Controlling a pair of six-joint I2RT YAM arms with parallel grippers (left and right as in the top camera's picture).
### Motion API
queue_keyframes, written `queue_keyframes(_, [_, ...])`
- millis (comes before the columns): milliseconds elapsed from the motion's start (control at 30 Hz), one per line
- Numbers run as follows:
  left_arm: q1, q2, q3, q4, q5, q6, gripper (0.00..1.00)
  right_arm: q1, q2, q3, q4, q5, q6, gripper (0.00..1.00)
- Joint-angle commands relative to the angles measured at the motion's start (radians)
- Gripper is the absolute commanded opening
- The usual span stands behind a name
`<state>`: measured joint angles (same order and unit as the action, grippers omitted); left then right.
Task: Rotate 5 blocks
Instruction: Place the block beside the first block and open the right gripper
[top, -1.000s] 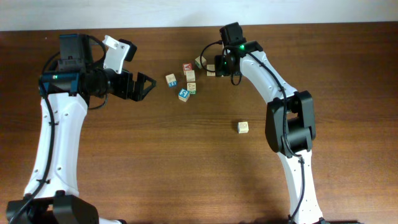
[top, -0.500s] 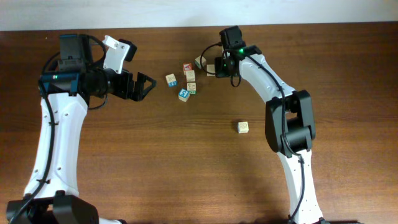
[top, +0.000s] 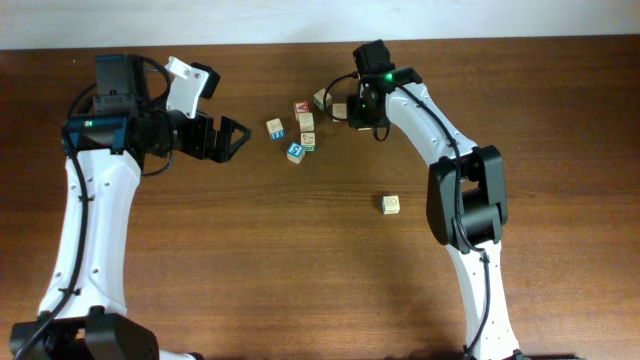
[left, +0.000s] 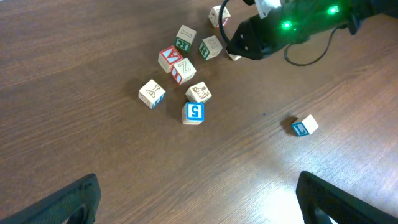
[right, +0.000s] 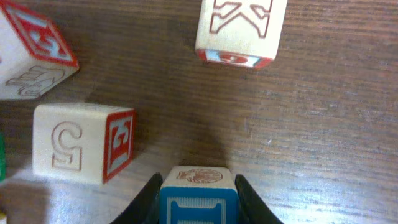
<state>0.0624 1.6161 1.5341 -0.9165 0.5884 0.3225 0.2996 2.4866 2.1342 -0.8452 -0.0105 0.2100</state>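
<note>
Several pale wooden blocks lie in a loose cluster (top: 300, 125) at the back middle of the table. In the right wrist view my right gripper (right: 199, 186) is shut on a blue-faced block (right: 199, 208), with one black finger pressed against each side. From overhead that gripper (top: 343, 109) sits at the cluster's right edge. A block with a carved K (right: 241, 28) and a block with a 5 and a red face (right: 81, 144) lie just ahead of it. My left gripper (top: 236, 136) hangs wide open and holds nothing, left of the cluster.
One block with a blue face (top: 390, 204) lies alone toward the middle right of the table, also in the left wrist view (left: 305, 126). The right arm's body (left: 280, 28) with green lights reaches over the back of the cluster.
The right gripper's jaws have closed in onto the blue-faced block. The left arm and the other blocks have not moved.
</note>
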Motion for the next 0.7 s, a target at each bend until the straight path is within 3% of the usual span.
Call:
queue_keyframes(0, [0.006, 0.005, 0.02, 0.002, 0.018, 0.008, 0.99, -0.005, -0.14, 0.068, -0.176, -0.08, 0.004, 0.22])
queue_keyframes(267, [0.006, 0.005, 0.02, 0.002, 0.018, 0.008, 0.99, 0.026, -0.202, 0.032, -0.571, -0.169, 0.003, 0.23])
queue_keyframes(667, [0.006, 0.005, 0.02, 0.002, 0.018, 0.008, 0.99, 0.113, -0.202, -0.227, -0.513, -0.125, 0.008, 0.23])
